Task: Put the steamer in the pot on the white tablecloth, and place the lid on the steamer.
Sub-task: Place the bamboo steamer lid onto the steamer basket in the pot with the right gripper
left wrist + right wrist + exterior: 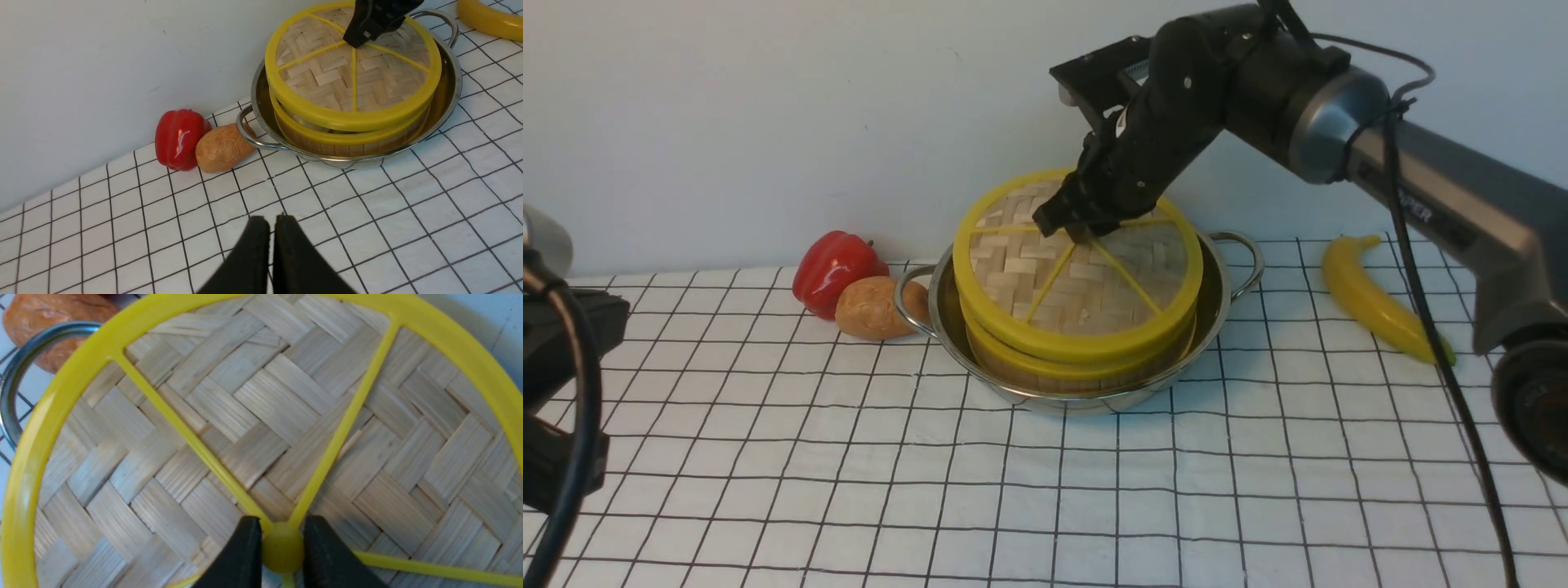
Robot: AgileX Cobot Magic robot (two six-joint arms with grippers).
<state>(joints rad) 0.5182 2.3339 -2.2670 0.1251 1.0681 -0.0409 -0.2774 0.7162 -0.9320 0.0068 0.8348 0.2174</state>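
The steel pot (1232,287) (451,87) stands on the white tablecloth (1045,490) near the back wall. Inside it sits the bamboo steamer (1078,369) (351,143). The woven lid (1078,278) (347,77) (253,416) lies on top of the steamer, tilted with its back edge higher. My right gripper (1078,229) (282,547) is shut on the lid's yellow central hub (282,545), one finger on each side. My left gripper (273,222) hangs shut and empty over the cloth, well in front of the pot.
A red bell pepper (835,269) (179,139) and a brown potato (876,308) (222,148) lie against the pot's left handle (907,298). A yellow banana (1376,298) (488,18) lies right of the pot. The wall is close behind.
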